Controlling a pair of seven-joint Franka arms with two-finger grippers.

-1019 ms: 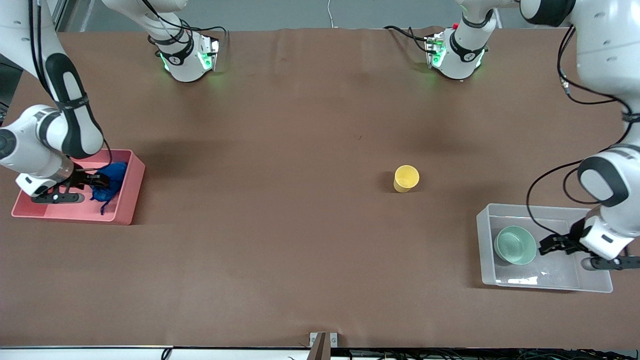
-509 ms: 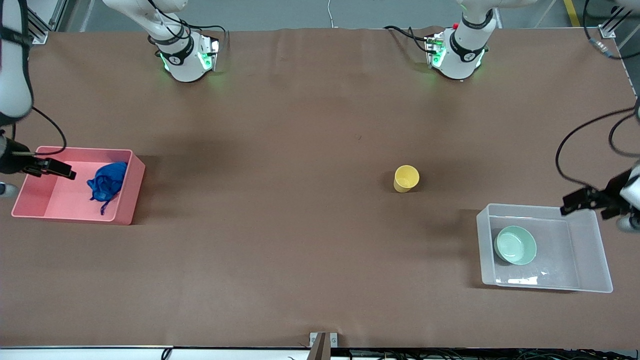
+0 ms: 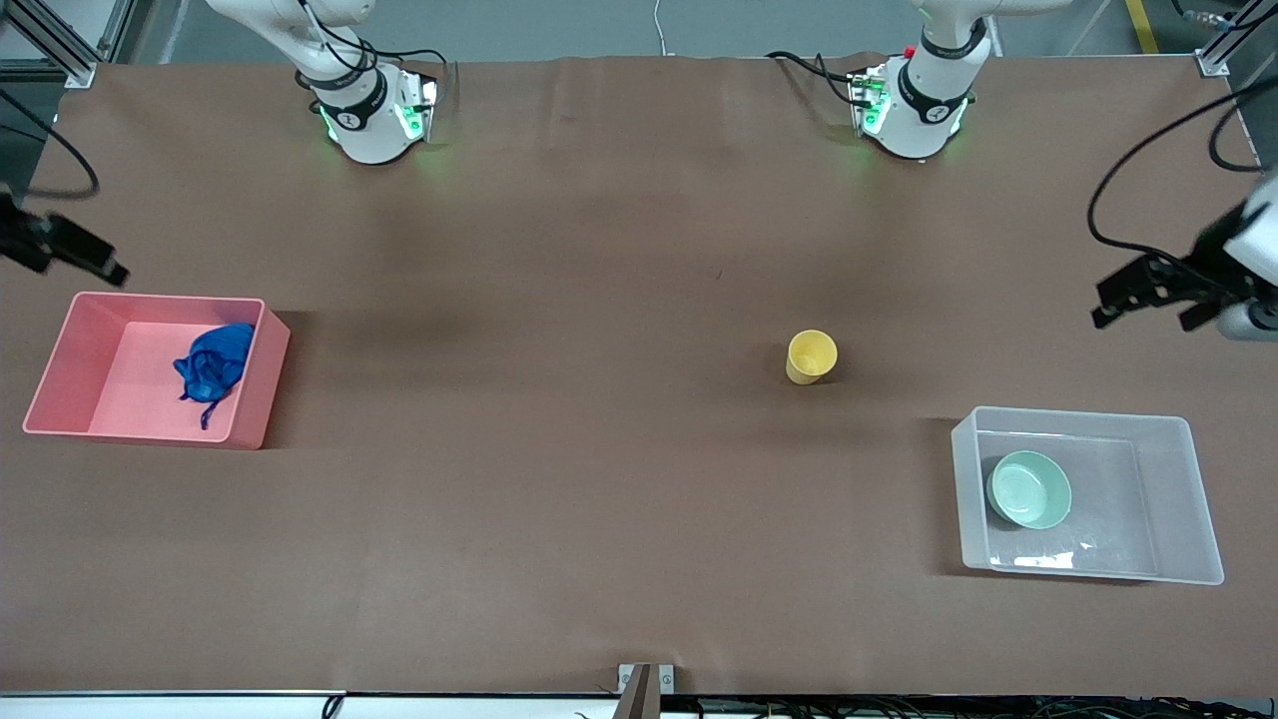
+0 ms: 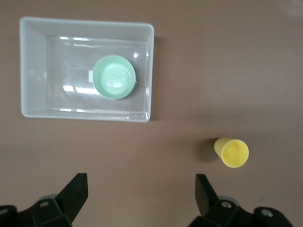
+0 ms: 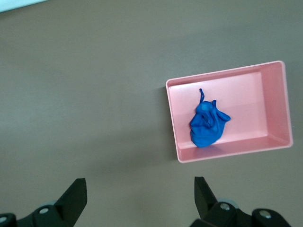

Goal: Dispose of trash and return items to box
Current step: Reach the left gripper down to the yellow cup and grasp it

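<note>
The blue wad [image 3: 213, 364] lies in the pink bin [image 3: 60, 345], also in the right wrist view [image 5: 207, 124]. The mint bowl [image 3: 1028, 489] sits in the clear box [image 3: 1188, 499], also in the left wrist view [image 4: 114, 77]. The yellow cup [image 3: 811, 356] stands on the bare table between the bins. My left gripper [image 3: 1143, 308] is open and empty, high over the table's edge at the left arm's end. My right gripper [image 3: 70, 265] is open and empty, high over the table at the right arm's end.
The clear box [image 4: 28, 66] has a white sticker [image 4: 91, 75] on its bottom beside the bowl. The pink bin [image 5: 173, 123] holds only the wad. The cup [image 4: 231, 152] shows in the left wrist view. Brown cloth [image 3: 559, 449] covers the table.
My right gripper has let go of the wad and risen out of the pink bin. My left gripper has risen out of the clear box, leaving the bowl inside. Both moved toward the bases.
</note>
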